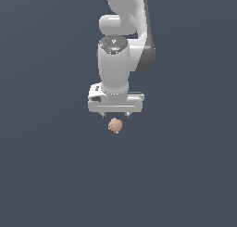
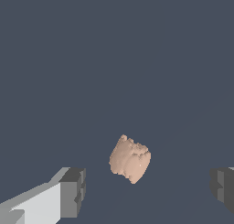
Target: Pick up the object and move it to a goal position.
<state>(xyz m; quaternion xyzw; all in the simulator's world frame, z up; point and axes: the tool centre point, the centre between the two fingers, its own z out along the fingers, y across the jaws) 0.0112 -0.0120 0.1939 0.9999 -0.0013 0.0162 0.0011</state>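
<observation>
**Panda arm poised over lumpy target, jaws spread wide**

The white gripper [image 1: 115, 114] of a simulated Franka Panda arm hangs directly above the object [image 1: 115, 125], a small pinkish-tan blob with a bumpy surface, which sits on the plain dark blue-grey floor [image 1: 46, 175]. In the exterior view the blob shows just below the two short fingertips, close to them but apparently not gripped; it is far narrower than the hand's white body.

The wrist view makes the reason for this placement plain. The object [image 2: 130, 159] lies in the open gap between the two grey finger pads [image 2: 73, 193], with clear floor on either side of it and neither pad touching. The jaws are spread, holding nothing. The blob sits nearer one pad than the other, so the centring looks slightly off, though likely within what a closing pinch would correct.

The arm itself descends from the top of the exterior view, its last joints stacked near vertical and the hand pointing straight down, the flat palm bar level across the frame. That upright, top-down stance suits a straight drop and a squeeze across the blob's narrow width.

By this reading the pick is lined up but not yet made, and the carry to the goal position lies ahead. No goal marker is visible in either view.
</observation>
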